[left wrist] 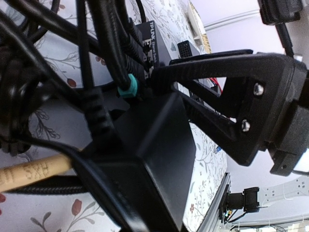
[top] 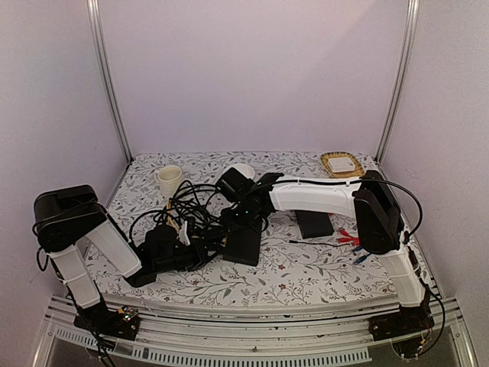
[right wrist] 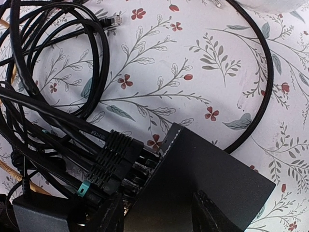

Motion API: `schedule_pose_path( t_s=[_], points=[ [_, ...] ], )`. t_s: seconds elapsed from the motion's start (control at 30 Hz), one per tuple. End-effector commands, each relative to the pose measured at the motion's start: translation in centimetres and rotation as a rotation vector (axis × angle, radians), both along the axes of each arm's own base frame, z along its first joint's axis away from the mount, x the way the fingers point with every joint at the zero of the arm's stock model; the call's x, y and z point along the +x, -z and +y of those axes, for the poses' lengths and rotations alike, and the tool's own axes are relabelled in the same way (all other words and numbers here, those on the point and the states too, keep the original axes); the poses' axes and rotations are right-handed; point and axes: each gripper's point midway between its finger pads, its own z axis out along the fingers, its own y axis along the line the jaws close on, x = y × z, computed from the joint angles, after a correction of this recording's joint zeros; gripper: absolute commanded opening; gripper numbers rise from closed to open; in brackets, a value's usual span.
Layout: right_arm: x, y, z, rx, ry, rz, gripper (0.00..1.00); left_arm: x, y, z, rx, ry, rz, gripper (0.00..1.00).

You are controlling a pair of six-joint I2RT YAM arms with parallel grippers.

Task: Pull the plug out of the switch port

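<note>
The switch [top: 243,246] lies flat at the table's middle, its port edge facing left and crowded with black plugs [right wrist: 113,159]; its top [right wrist: 212,179] fills the lower right wrist view. My left gripper [top: 183,246] sits low beside those ports, shut on a plug's ribbed black boot [left wrist: 96,116] just behind a teal-clipped plug [left wrist: 128,89]. My right gripper [top: 243,218] hovers over the switch [left wrist: 149,41], open. One of its fingers [right wrist: 111,215] stands over the plugs at the port edge. The other seems to rest on the switch top.
A tangle of black cables [top: 191,206] spreads left of the switch, with tan wooden sticks among them. A shorter black box [top: 314,224] lies to the right, near small red and blue pieces [top: 350,238]. A cup [top: 169,180], a white bowl [top: 243,170] and a woven tray [top: 341,164] stand at the back.
</note>
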Motion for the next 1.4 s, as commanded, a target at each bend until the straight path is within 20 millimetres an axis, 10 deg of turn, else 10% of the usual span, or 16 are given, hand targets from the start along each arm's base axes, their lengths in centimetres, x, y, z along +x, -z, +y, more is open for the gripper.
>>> schedule_pose_path(
  t_s=[0.0,0.67,1.37],
  points=[
    [-4.2,6.4,-3.4,-0.197,-0.041,0.142,0.5,1.4,-4.2,-0.6,-0.102,-0.021,-0.137,0.0],
    [-3.8,8.2,-6.2,-0.252,0.008,0.175,0.47,1.8,-6.3,1.7,-0.136,-0.113,-0.208,0.0],
    [-3.5,8.0,-8.0,-0.237,0.046,0.192,0.47,1.8,-4.3,3.7,-0.036,-0.183,-0.169,0.0]
  ],
)
